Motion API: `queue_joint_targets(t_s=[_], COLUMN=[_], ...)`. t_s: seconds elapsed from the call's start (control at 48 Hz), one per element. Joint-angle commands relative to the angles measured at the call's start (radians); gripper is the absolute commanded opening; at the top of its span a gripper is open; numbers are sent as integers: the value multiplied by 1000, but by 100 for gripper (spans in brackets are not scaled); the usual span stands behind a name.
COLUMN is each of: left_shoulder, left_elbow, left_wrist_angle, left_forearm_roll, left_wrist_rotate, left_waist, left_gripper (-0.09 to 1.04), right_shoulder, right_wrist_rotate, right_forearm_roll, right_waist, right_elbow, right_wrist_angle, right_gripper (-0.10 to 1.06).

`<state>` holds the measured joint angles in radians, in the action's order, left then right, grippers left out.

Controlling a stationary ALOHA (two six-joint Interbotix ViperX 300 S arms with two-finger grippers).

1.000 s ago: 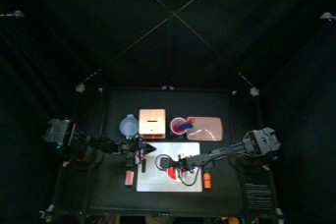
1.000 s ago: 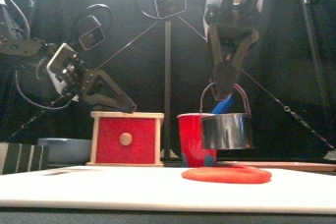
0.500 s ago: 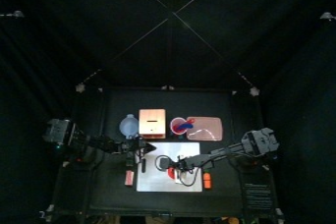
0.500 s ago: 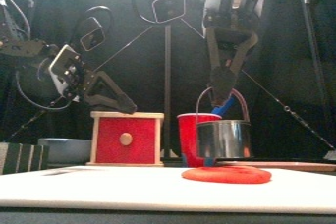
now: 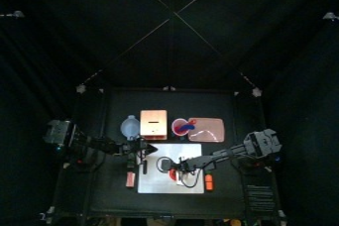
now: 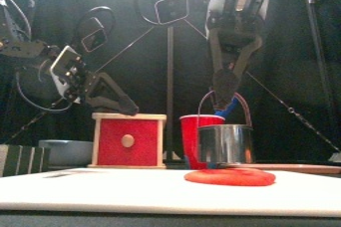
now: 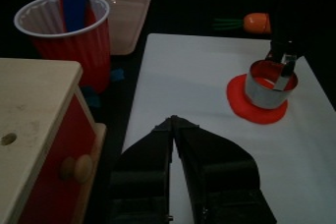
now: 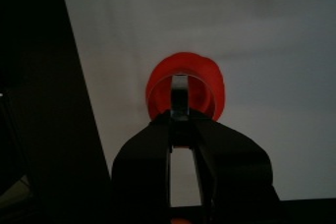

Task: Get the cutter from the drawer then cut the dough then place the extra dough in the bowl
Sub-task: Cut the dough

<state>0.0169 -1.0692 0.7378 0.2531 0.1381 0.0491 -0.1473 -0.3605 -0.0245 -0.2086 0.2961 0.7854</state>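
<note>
cutter (image 6: 229, 141), out of the drawer (image 6: 128, 141), is gripped by closed right fingers (image 8: 147, 159) over the dough (image 6: 230, 177); left fingers (image 7: 151, 159) are pressed together, empty; cutting and filling the bowl (image 6: 64, 151) judged undone.

Red dough (image 6: 230, 177), silver cutter (image 6: 226, 143), perhaps blue-grey bowl (image 6: 67, 152).

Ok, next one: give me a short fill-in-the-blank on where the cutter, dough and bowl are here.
1. The right gripper holds the metal cutter by its strap ____.
2. The cutter is over the red dough, which lies on the white ____.
3. The blue-grey bowl stands beside the wooden ____.
Missing words: handle; cutting board; box.
</note>
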Motion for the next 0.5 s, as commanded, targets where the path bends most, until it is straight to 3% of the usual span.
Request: queue_joint_targets(t_s=[0.021,0.312,0.396,0.5], left_shoulder=[8,8,8,8], left_elbow=[12,12,15,17], left_wrist_angle=[0,0,0,0], left_forearm_roll=[0,0,-2,-2], left_wrist_rotate=[0,0,0,0], left_waist=[-3,-3,-2,-3], left_gripper=[50,50,50,50], right_shoulder=[18,9,12,15], right_wrist_rotate=[2,0,-2,-17], right_forearm_roll=[-3,-17,-23,-44], right_waist=[5,11,11,11], right_elbow=[-5,9,9,6], right_wrist_angle=[-6,-6,-11,-21], right_gripper=[44,47,56,74])
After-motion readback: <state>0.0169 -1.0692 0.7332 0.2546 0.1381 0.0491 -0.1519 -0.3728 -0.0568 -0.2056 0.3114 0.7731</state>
